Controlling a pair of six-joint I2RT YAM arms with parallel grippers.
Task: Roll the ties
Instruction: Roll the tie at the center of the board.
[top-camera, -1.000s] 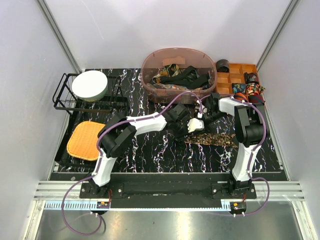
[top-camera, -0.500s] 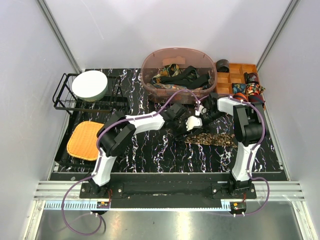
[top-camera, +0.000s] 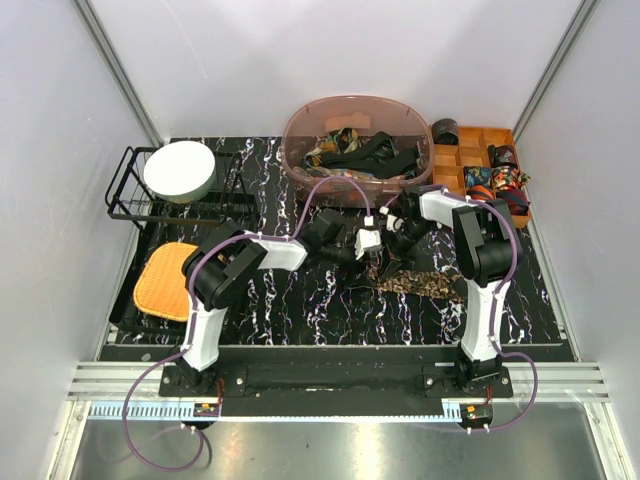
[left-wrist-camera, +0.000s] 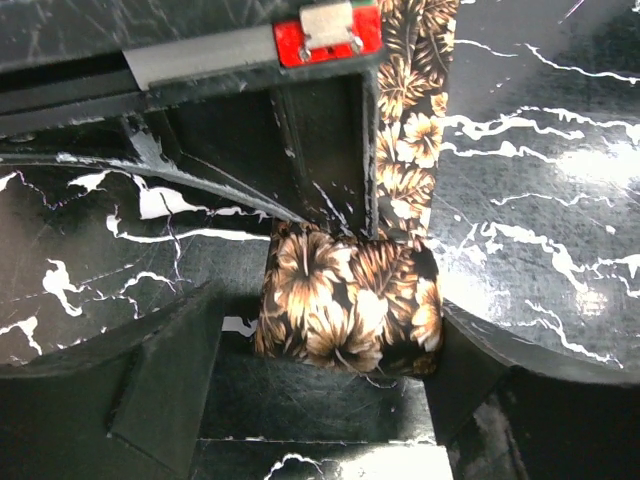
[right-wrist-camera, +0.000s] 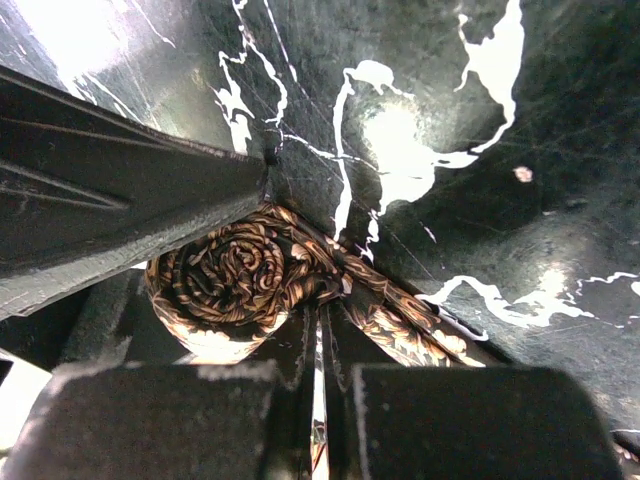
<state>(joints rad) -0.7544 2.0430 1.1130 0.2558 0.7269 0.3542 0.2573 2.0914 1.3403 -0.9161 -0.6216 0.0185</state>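
The brown floral tie (left-wrist-camera: 348, 305) lies part-rolled on the tabletop (top-camera: 300, 305), right of centre, with its loose tail flat toward the right edge. The left hand (left-wrist-camera: 335, 365) gapes wide, one finger at each end of the roll. The right hand (right-wrist-camera: 318, 345) is closed tight where the tail leaves the roll; I cannot tell whether it pinches fabric. Bare tabletop lies nearer and to the left.

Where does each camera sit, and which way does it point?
Top external: above and behind, looking down on the table; both arms show.
Left wrist: on the left arm, facing the tie roll; its fingers show.
Right wrist: on the right arm, facing the roll's spiral end; its fingers show.
Both wrist views share the roll.
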